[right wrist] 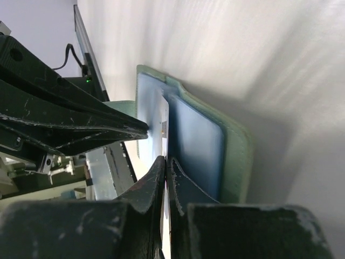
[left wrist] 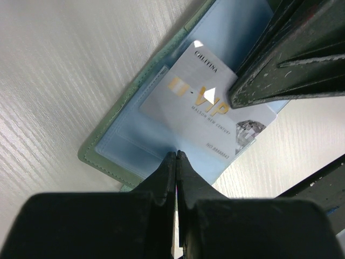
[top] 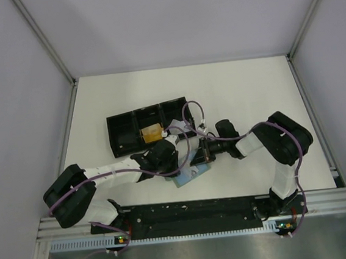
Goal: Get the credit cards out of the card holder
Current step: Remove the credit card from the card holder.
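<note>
Currently left tool (left wrist: 176, 155), pressed together, touches card holder (left wrist: 121, 154); right tool (right wrist: 165, 159), likewise, touches silvery card (left wrist: 186, 102).

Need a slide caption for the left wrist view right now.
Shut left gripper tips touch the open card holder; right gripper clamps the silver VIP card, partly out of its pocket.

A long black plastic tray (top: 123, 136) with three square compartments lies just beyond the left gripper (top: 179, 164), and beyond and to the left of the right gripper (top: 195, 159). Its long side runs crosswise, the right end a little farther off. Under both tools spreads the white matt tabletop (top: 249, 91). Around it stand pale grey walls (top: 162, 20), joined by silver metal corner posts (top: 45, 41). Behind the tools, at the near edge, runs a ribbed aluminium rail (top: 345, 198), then a brushed steel sheet (top: 203, 255).
</note>
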`<control>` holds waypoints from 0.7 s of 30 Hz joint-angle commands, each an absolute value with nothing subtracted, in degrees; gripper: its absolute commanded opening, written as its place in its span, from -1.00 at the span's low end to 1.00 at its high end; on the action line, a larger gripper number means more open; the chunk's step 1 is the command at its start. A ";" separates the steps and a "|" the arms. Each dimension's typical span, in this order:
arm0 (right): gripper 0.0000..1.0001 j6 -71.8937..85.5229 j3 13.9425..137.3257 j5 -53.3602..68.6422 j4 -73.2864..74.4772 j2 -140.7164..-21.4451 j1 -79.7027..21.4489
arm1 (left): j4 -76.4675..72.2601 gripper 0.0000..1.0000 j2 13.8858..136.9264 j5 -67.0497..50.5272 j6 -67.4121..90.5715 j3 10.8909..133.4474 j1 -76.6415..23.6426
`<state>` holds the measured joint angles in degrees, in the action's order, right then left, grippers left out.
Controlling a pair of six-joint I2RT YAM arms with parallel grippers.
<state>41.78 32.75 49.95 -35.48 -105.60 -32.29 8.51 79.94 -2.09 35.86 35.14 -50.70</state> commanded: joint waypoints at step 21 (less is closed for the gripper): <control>-1.00 -5.16 63.26 31.03 28.11 -78.39 -27.42 | 21.87 -0.52 51.71 5.18 31.29 31.29 -40.79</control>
<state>9.69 53.34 35.55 16.16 -78.37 -25.67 17.69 59.99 2.48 33.47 31.05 -44.64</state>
